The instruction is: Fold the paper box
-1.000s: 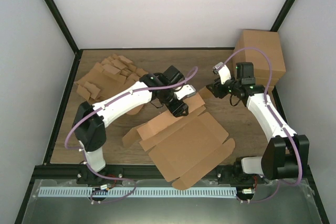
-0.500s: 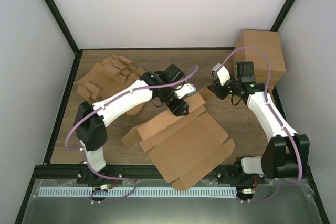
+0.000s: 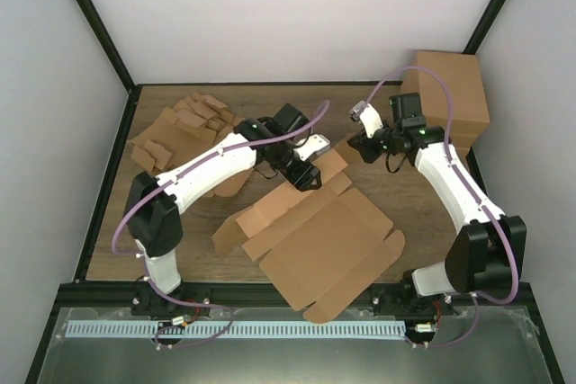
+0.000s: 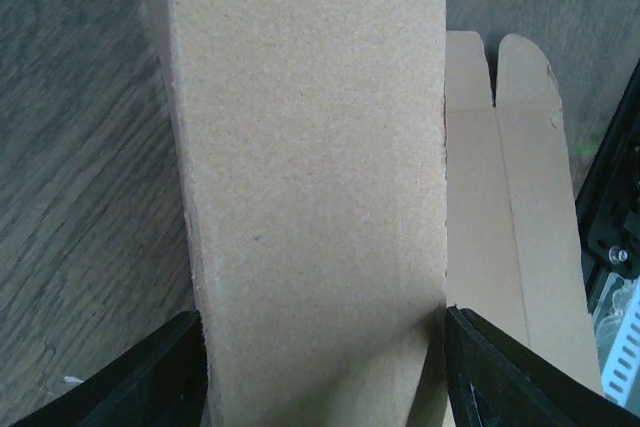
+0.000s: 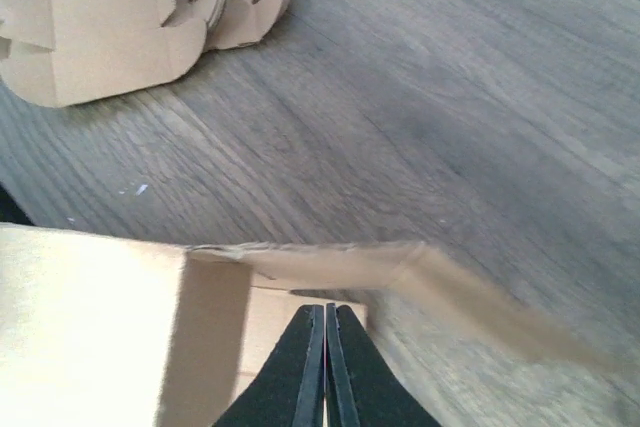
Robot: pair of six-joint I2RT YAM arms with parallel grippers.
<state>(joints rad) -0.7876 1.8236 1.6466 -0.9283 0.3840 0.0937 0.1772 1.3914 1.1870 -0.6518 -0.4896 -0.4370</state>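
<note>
The paper box (image 3: pixel 328 245), a plain brown die-cut blank, lies mostly spread open in the middle of the table, its far wall raised. My left gripper (image 3: pixel 309 179) stands over that far wall. In the left wrist view a cardboard strip (image 4: pixel 310 147) fills the gap between the two black fingers (image 4: pixel 150 377) and touches both. My right gripper (image 3: pixel 355 144) hovers just past the box's far right corner. Its jaws are pressed together with nothing between them (image 5: pixel 326 312), just under a raised flap edge (image 5: pixel 330 257).
A ragged heap of cardboard blanks (image 3: pixel 189 128) lies at the far left, also showing in the right wrist view (image 5: pixel 130 17). A tall block of brown boxes (image 3: pixel 447 96) stands in the far right corner. Black frame rails border the table.
My right gripper has closed and moved up and to the left, away from the box corner. The left gripper has shifted slightly farther back with the flap.
</note>
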